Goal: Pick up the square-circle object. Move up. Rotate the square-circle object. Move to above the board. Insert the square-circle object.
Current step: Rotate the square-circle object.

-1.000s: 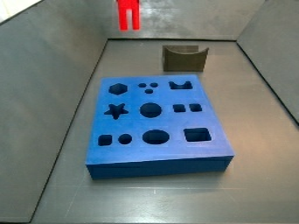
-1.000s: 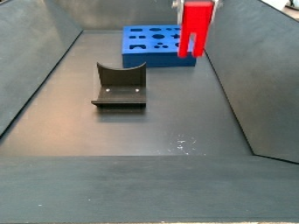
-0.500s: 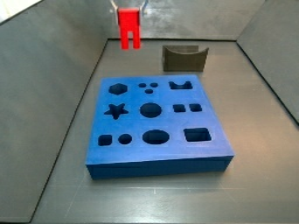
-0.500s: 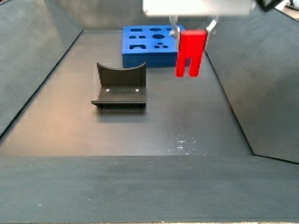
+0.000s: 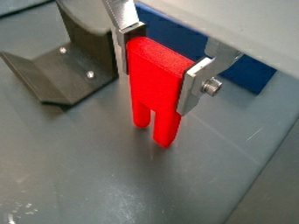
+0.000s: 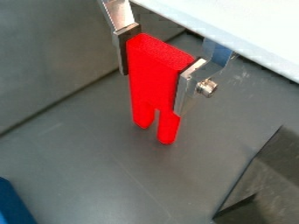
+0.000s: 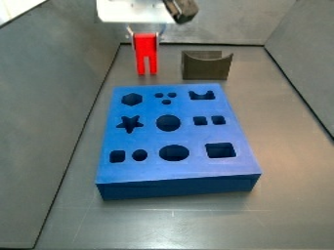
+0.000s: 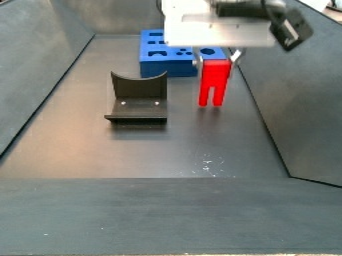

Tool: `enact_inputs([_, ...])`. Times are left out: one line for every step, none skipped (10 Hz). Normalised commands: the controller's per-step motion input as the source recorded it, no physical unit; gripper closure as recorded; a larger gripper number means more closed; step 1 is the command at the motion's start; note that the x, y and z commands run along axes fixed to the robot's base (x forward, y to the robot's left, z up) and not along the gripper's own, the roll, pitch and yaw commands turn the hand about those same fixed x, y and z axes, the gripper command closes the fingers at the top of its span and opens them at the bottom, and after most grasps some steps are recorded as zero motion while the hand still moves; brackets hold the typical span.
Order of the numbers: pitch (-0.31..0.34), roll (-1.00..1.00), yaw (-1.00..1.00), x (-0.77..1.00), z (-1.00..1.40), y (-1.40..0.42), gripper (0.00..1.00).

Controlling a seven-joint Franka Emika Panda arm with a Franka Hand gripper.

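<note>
The square-circle object (image 5: 155,87) is a bright red block with two prong legs pointing down. It hangs upright above the dark floor, held between my gripper's (image 5: 160,63) silver fingers (image 5: 121,44). It also shows in a wrist view (image 6: 153,84) and in both side views (image 7: 145,52) (image 8: 214,80). My gripper (image 6: 156,64) is shut on its upper body (image 7: 145,39) (image 8: 215,58). The blue board (image 7: 173,137) with shaped holes lies flat on the floor; in a side view (image 8: 166,52) it is partly hidden behind the gripper. The object hangs off the board's far edge, not over it.
The dark olive-brown notched holder (image 7: 205,64) stands on the floor beyond the board; it also shows in a side view (image 8: 136,97) and in both wrist views (image 5: 61,61) (image 6: 267,184). Grey sloped walls (image 7: 65,88) enclose the floor.
My gripper has come down with the red object, from high at the frame's top to lower near the floor beside the board. The gripper body is now in both side views.
</note>
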Motion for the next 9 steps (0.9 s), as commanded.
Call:
enact_inputs([-0.032,-0.02,-0.04,0.03,-0.33,0.01,1.00])
enact_inputs([-0.016,-0.03,-0.04,0.02,-0.25,0.01,1.00])
enact_inputs([-0.016,-0.03,-0.04,0.02,-0.25,0.01,1.00])
enact_inputs([-0.008,-0.03,-0.04,0.00,-0.25,0.00,1.00])
enact_inputs([-0.009,-0.03,-0.04,0.00,-0.25,0.00,1.00])
enact_inputs([-0.010,-0.03,-0.04,0.00,0.00,0.00,0.00])
enact_inputs([-0.015,-0.02,-0.04,0.00,1.00,0.00,0.00])
enact_inputs([-0.007,-0.03,-0.04,-0.01,1.00,0.00,0.00])
enact_inputs([0.026,-0.03,-0.04,-0.04,0.93,0.00,0.00])
